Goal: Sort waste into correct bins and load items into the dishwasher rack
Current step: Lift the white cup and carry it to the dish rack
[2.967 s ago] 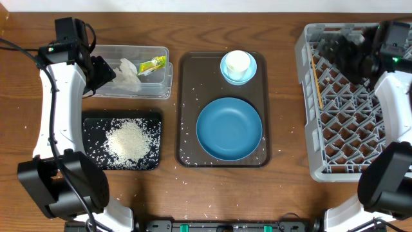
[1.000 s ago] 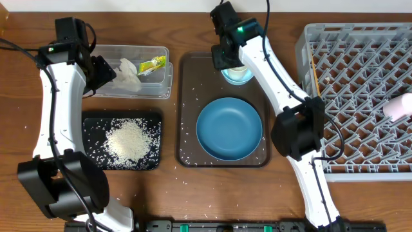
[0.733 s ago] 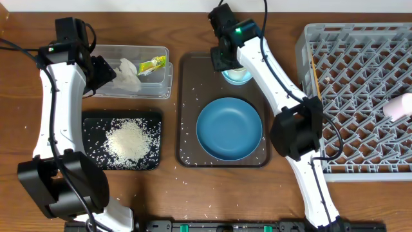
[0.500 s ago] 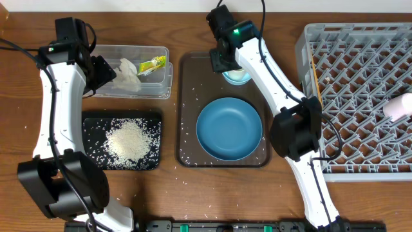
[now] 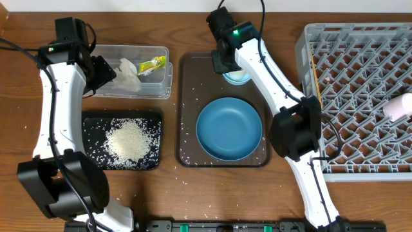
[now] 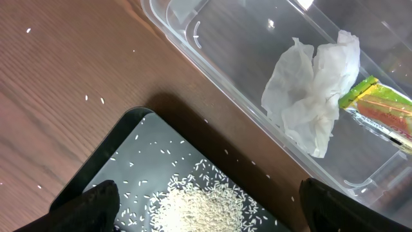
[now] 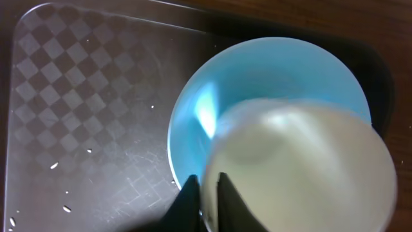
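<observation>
My right gripper (image 5: 226, 63) (image 7: 207, 193) is shut on the rim of the small white cup (image 7: 302, 167), which sits inside the light blue bowl (image 7: 257, 71) at the back of the brown tray. The cup's wall is pinched between the two fingertips. The dark blue plate (image 5: 229, 129) lies in front of the bowl. A pink cup (image 5: 399, 106) and chopsticks (image 5: 315, 74) are in the grey rack (image 5: 360, 96). My left gripper (image 5: 103, 71) (image 6: 206, 209) hangs open over the far edge of the black tray (image 6: 109, 161). Tissue (image 6: 309, 96) and wrapper (image 6: 380, 113) lie in the clear tub (image 6: 212, 71).
The brown serving tray (image 5: 187, 96) holds the plate and bowl, with stray rice grains on it and on the table in front. The clear tub (image 5: 129, 90) and black tray (image 5: 93, 119) sit at the left. The right arm reaches across from the rack side.
The right arm came over from the rack to the white cup, and its jaws closed on the cup's rim. The left arm has not moved.
</observation>
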Controlling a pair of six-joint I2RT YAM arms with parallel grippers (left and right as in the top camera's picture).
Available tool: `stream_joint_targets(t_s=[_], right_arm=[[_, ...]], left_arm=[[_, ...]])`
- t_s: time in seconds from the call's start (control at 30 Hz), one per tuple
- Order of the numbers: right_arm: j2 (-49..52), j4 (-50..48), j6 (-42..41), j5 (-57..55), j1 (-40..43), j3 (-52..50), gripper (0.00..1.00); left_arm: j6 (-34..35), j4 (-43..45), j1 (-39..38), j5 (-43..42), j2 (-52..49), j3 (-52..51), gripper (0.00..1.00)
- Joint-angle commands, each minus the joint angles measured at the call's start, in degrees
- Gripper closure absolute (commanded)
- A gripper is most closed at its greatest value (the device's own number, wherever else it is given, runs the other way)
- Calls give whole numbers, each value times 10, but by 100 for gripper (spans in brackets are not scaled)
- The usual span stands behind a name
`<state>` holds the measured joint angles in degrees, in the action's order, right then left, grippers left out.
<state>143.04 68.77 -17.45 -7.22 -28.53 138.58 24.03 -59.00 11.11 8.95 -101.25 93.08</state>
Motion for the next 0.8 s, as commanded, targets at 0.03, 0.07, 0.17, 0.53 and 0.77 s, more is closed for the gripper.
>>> stream_joint_targets(t_s=[0.03, 0.07, 0.17, 0.53, 0.77], right_arm=[[-5, 6, -5, 2, -8, -1, 99], [-10, 7, -5, 2, -8, -1, 99], [-30, 9, -5, 2, -5, 3, 99], [-176, 29, 9, 2, 52, 3, 99], [-272, 55, 60, 62, 171, 3, 99]], left_arm=[[5, -3, 2, 1, 13, -2, 8], [5, -3, 2, 1, 13, -2, 8], [5, -3, 2, 1, 13, -2, 8], [5, -3, 2, 1, 13, -2, 8], [5, -3, 2, 1, 13, -2, 8]])
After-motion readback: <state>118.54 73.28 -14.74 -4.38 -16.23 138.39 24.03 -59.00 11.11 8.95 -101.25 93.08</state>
